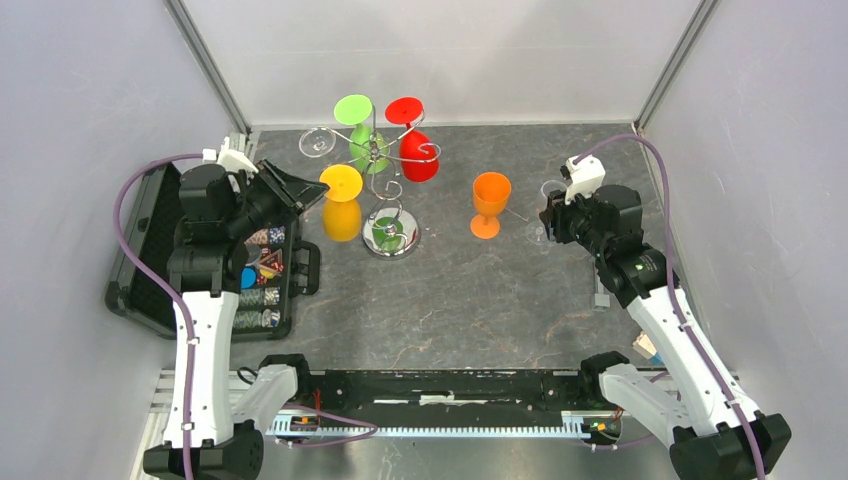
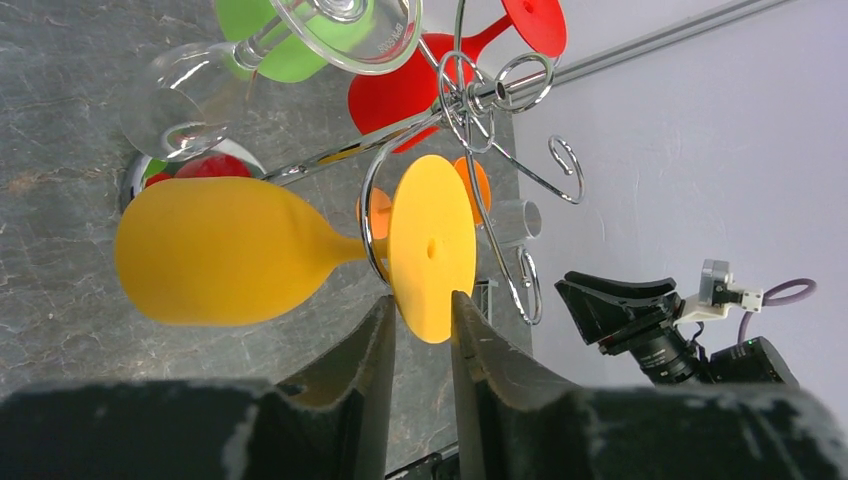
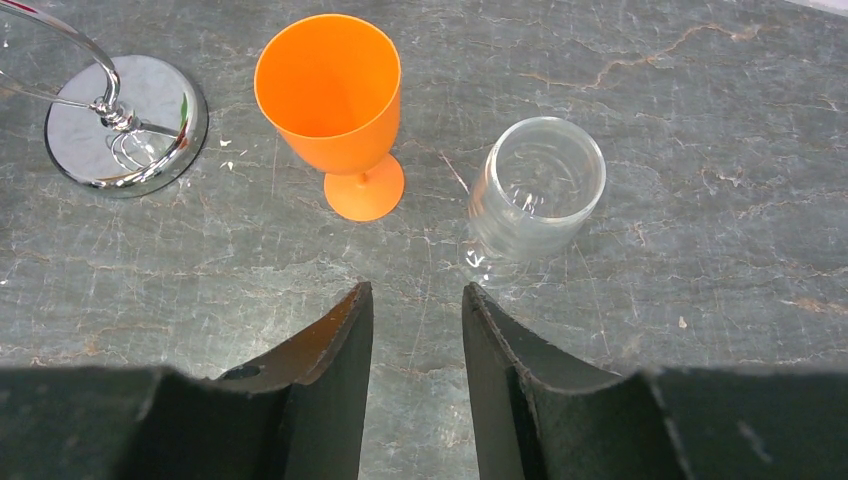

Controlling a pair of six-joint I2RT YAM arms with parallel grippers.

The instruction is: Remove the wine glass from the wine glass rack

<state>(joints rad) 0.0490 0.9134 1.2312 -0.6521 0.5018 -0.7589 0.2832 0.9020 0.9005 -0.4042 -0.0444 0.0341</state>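
Observation:
The wine glass rack (image 1: 391, 236), chrome wire on a round shiny base, stands mid-table; its curled arms also show in the left wrist view (image 2: 470, 95). A yellow wine glass (image 1: 341, 205) hangs upside down on its near left arm. My left gripper (image 1: 318, 195) is at the glass's foot. In the left wrist view the jaws (image 2: 422, 300) are part open around the lower rim of the yellow foot disc (image 2: 432, 245), not yet gripping it. My right gripper (image 1: 548, 215) is part open and empty, well above the table (image 3: 415, 290).
Green (image 1: 353, 110), red (image 1: 418, 155) and clear (image 1: 316, 142) glasses also hang on the rack. An orange glass (image 3: 330, 90) and a clear glass (image 3: 537, 185) stand on the table in front of the right gripper. A black open case (image 1: 150, 260) lies at the left.

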